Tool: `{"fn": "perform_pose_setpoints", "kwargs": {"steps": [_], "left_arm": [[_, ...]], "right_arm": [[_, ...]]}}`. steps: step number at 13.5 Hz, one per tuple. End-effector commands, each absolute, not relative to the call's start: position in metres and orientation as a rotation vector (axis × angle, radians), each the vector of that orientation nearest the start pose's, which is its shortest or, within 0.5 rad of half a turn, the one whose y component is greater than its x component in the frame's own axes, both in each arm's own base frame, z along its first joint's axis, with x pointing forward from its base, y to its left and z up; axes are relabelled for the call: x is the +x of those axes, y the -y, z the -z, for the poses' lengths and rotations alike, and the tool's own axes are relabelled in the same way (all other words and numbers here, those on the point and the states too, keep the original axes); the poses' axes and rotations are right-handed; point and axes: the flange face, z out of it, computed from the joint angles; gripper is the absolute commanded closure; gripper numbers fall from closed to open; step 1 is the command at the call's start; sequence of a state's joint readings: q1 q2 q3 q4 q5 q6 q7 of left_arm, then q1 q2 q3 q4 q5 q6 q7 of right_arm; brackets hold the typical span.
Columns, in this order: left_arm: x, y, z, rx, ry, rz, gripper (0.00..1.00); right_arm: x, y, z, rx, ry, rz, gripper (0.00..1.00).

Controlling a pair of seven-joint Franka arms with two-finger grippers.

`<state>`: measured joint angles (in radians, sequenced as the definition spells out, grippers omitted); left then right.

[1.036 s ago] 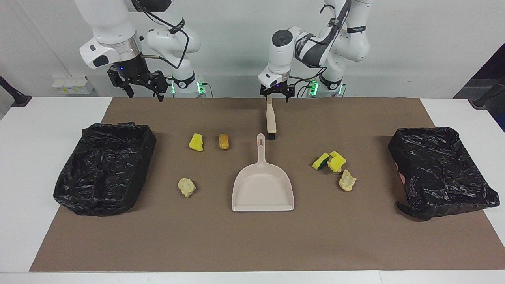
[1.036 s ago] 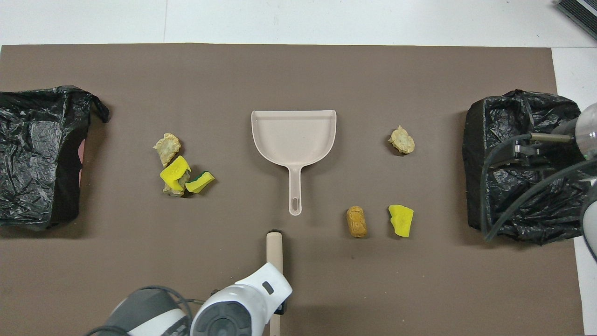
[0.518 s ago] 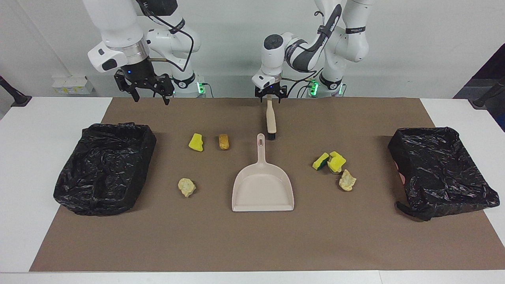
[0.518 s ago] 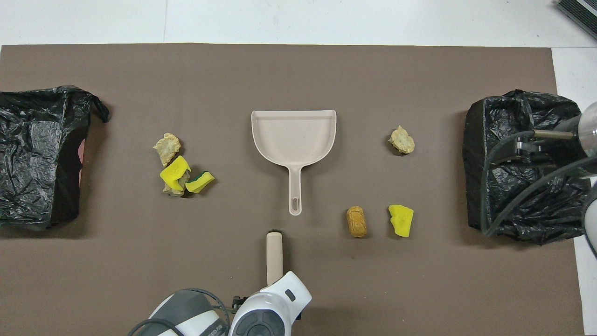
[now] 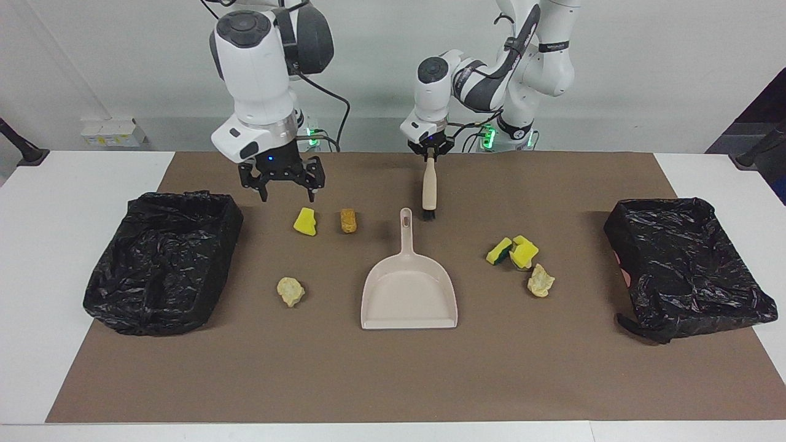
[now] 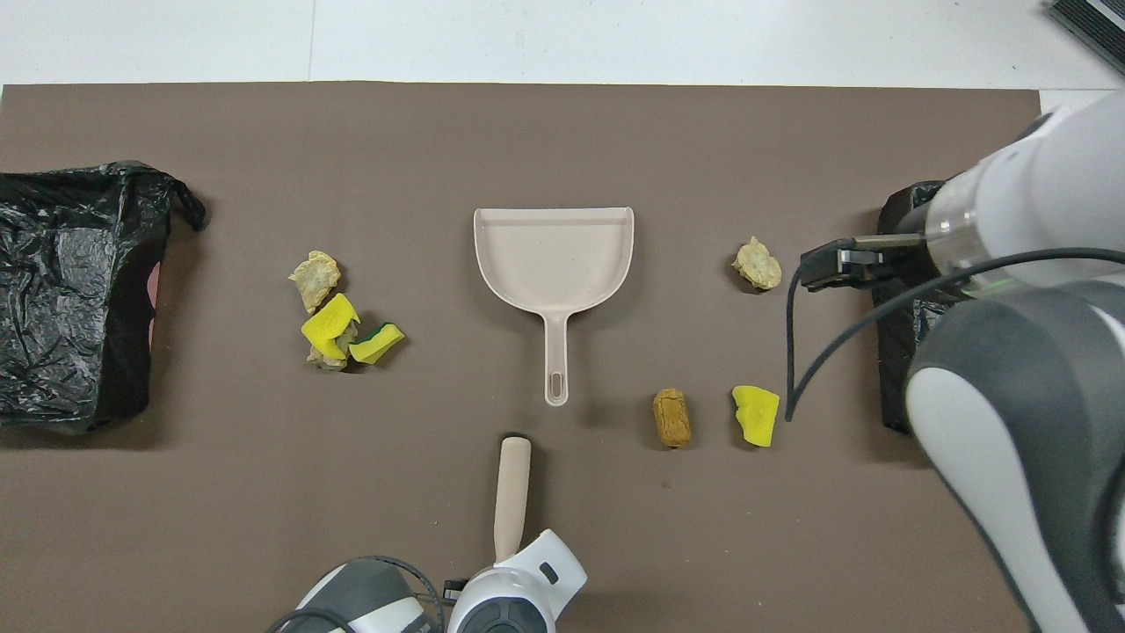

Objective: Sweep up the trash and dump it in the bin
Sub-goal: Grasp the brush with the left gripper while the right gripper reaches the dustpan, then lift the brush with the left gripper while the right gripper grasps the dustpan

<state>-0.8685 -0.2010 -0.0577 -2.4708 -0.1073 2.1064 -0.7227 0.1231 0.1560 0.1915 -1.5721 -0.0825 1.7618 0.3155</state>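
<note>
I've got the brush [image 5: 428, 184] pinched in my left gripper [image 5: 430, 155], hanging bristles-down just robotward of the dustpan [image 5: 409, 293] handle — right gripper [image 5: 281, 183] spread empty high above the crumpled lump [image 5: 305, 221]; trash scattered either end of the dustpan.

a big brown mat [image 5: 393, 380] covers the white table [image 5: 73, 184]. at the back wall, past the table edge by the right arm's end, sits a small white box [image 5: 113, 132], and a dark thing [image 6: 1090, 22] shows at one corner
</note>
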Motion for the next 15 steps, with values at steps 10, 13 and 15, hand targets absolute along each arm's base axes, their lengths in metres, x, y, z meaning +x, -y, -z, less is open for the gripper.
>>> {"fn": "perform_pose_setpoints", "kwargs": {"steps": [10,13,15], "left_arm": [[0.387,0.123,-0.498,-3.160,-0.037,-0.328,1.00],[0.429,0.079,-0.478,-3.172,-0.104,-0.371,1.00],[0.459,0.070,-0.452,-3.121,-0.107,-0.393,1.00]], "right_arm": [[0.567,-0.349,-0.424,-3.157,-0.023,0.040,0.00],[0.552,-0.391,-0.390,-3.153,-0.029,0.051,0.00],[0.549,-0.406,-0.372,-3.143,-0.013,0.057,0.00]]}}
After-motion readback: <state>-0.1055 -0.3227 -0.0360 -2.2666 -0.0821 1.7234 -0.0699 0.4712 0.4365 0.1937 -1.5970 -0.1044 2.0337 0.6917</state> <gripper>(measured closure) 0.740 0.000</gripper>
